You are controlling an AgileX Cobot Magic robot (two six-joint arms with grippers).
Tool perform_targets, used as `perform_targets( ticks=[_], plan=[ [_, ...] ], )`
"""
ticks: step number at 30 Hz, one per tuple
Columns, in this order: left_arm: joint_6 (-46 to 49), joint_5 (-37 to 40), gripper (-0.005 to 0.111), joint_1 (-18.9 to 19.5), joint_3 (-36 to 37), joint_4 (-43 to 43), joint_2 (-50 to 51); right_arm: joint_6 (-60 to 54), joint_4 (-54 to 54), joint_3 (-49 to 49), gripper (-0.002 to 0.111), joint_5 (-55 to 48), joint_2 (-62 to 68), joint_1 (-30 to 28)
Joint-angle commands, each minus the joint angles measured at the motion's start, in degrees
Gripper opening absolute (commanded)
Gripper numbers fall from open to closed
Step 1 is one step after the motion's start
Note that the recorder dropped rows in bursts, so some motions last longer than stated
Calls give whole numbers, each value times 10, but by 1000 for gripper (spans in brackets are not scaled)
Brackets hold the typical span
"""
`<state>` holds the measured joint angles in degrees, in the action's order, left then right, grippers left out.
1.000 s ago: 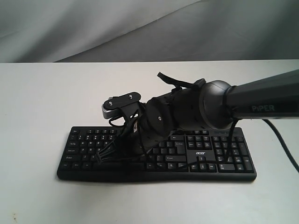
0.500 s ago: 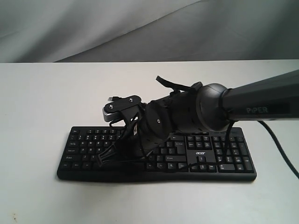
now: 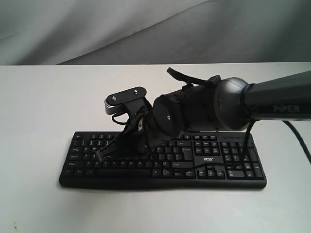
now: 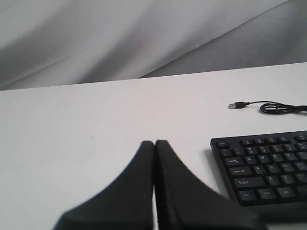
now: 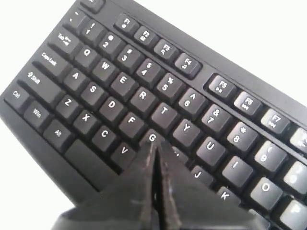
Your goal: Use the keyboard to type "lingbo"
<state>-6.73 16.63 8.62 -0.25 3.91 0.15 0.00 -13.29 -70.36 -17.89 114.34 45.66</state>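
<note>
The black keyboard point(image 3: 82, 156) lies across the white table point(image 3: 43, 97), with its number pad and "acer" logo at the right. My right gripper point(image 3: 103, 155) reaches over it from the right and is shut with nothing in it. In the right wrist view the right gripper's point(image 5: 154, 143) closed tip sits right at the G key point(image 5: 152, 137) of the keyboard point(image 5: 120, 81). My left gripper point(image 4: 154, 143) is shut and empty above bare table, beside the Esc-and-Ctrl end of the keyboard point(image 4: 268, 163). The left gripper does not show in the exterior view.
The right arm point(image 3: 272, 102) covers the middle keys in the exterior view. The keyboard's thin black USB cable point(image 4: 276, 108) lies loose on the table behind it, plug point(image 4: 235, 105) unconnected. A grey cloth backdrop point(image 3: 146, 29) hangs behind the table.
The right wrist has risen a little, and its closed tip has shifted slightly towards the back rows of keys. The keyboard has not moved.
</note>
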Motion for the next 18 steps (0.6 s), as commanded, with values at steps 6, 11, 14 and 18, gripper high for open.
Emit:
perform_targets(
  ticks=[6, 11, 14, 18],
  plan=[
    [-2, -3, 1, 1, 2, -5, -1, -12, 7, -61, 0, -53, 16, -5],
    [-2, -3, 1, 1, 2, -5, -1, -12, 7, -61, 0, -53, 18, -4],
    [-2, -3, 1, 1, 2, -5, -1, -14, 7, -61, 0, -47, 20, -4],
    [-2, -3, 1, 1, 2, -5, -1, -19, 8, -61, 0, -46, 20, -4]
  ],
)
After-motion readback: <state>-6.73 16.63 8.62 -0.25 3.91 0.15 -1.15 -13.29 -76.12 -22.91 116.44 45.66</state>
